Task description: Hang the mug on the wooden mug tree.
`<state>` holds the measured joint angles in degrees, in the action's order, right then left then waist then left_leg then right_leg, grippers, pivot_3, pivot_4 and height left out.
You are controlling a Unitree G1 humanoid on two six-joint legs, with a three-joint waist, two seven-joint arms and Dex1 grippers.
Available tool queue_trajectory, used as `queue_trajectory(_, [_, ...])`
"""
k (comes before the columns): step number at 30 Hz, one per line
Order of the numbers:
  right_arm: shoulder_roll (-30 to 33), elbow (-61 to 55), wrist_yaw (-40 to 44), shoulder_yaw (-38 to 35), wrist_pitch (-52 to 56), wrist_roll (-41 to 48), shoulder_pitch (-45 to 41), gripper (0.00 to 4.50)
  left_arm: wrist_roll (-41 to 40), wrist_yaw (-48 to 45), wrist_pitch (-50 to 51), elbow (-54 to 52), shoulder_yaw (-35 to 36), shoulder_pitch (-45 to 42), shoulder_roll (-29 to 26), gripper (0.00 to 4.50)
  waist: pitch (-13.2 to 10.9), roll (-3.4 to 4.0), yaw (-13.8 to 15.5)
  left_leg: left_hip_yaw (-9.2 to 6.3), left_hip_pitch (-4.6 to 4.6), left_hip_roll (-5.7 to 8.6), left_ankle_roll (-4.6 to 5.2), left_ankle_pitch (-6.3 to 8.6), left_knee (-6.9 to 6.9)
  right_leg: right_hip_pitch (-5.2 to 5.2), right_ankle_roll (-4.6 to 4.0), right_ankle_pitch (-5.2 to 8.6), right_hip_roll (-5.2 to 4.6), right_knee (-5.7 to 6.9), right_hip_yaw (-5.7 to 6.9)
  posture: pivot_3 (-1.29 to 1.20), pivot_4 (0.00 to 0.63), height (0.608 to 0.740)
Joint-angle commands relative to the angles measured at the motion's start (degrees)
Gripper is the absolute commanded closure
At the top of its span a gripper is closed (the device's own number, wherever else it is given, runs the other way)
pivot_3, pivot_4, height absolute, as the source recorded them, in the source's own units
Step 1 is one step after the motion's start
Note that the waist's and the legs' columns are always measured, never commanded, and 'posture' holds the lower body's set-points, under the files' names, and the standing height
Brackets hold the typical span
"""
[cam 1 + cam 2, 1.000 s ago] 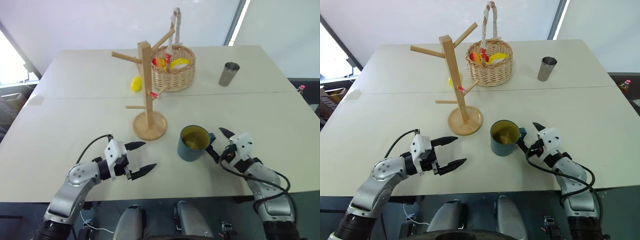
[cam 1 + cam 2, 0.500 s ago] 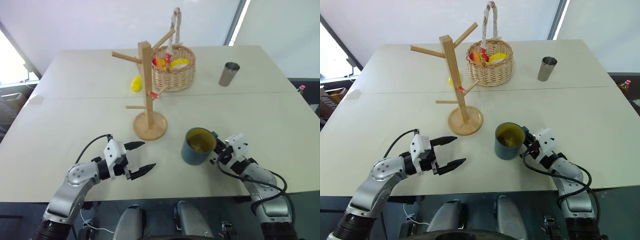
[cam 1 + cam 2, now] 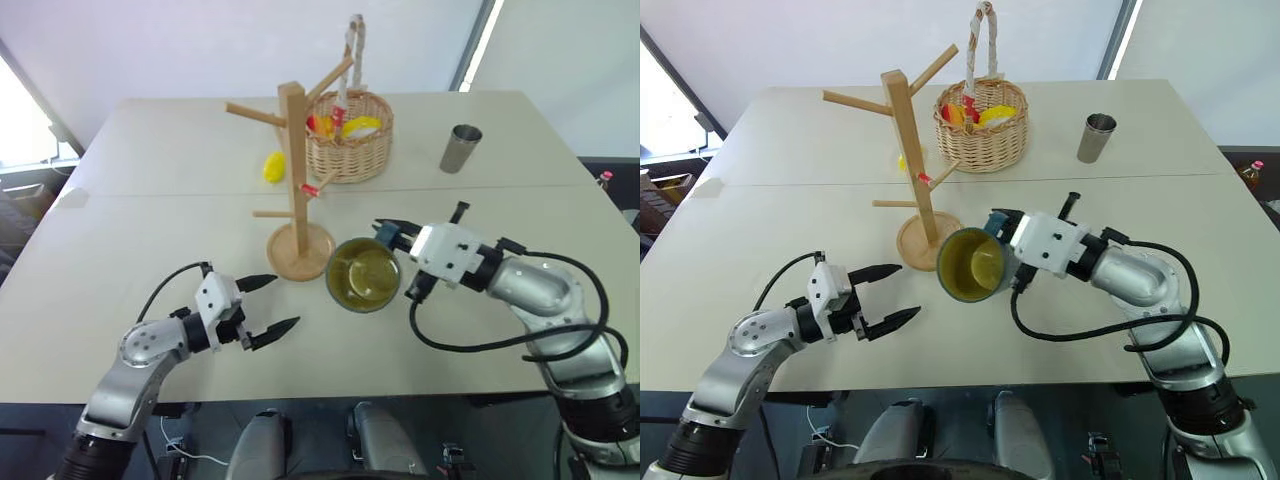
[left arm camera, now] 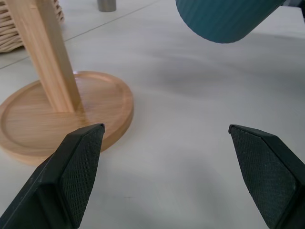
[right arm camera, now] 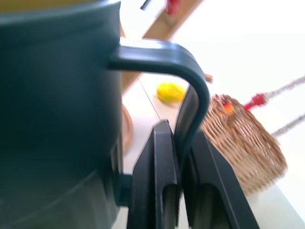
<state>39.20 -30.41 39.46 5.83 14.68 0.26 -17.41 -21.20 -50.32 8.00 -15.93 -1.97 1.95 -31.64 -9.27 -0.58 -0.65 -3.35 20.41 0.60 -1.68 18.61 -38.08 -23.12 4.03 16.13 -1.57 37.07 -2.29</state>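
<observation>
From the head views, the right tool (image 3: 392, 232) pinches the handle of the mug (image 3: 362, 277), which hangs in the air tipped on its side, its yellow-green inside (nothing in it that I can make out) facing the near edge of the worktop (image 3: 150, 230). The mug is just right of the round base of the wooden mug tree (image 3: 295, 190). The left tool (image 3: 270, 305), jaws wide and holding nothing, hovers near the left front. Far behind stand a wicker basket (image 3: 350, 145) with yellow and red pieces inside, and a steel tumbler (image 3: 460, 147) at far right.

The left wrist view shows the spread fingers (image 4: 78, 169), the tree base and the mug's teal bottom above.

The right wrist view shows the fingers (image 5: 157, 191) clamped on the handle.
</observation>
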Motion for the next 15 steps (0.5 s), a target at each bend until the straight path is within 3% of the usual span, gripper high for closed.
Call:
queue_trajectory(1, [0.1, -4.2, 0.9, 1.5, 4.7, -0.4, -4.5, 4.45, -1.0, 0.2, -1.2, -0.7, 3.5, -0.6, -0.8, 0.0, 0.0, -0.01, 0.0, 0.0, 0.0, 0.0, 0.0, 0.0, 0.0, -0.01, 0.0, 0.0, 0.0, 0.0, 0.0, 0.0, 0.15, 0.74])
queue_trajectory(15, [-1.0, -1.5, 3.3, 9.0, 15.0, -4.3, -21.6, 4.45, -6.6, -1.0, 2.0, -0.6, 11.9, -3.7, -4.7, 0.0, 0.0, 0.0, -0.2, -0.01, 0.05, -0.02, 0.0, 0.0, 0.02, -0.1, -0.01, 0.0, -0.02, 0.0, 0.01, 0.0, 0.15, 0.74])
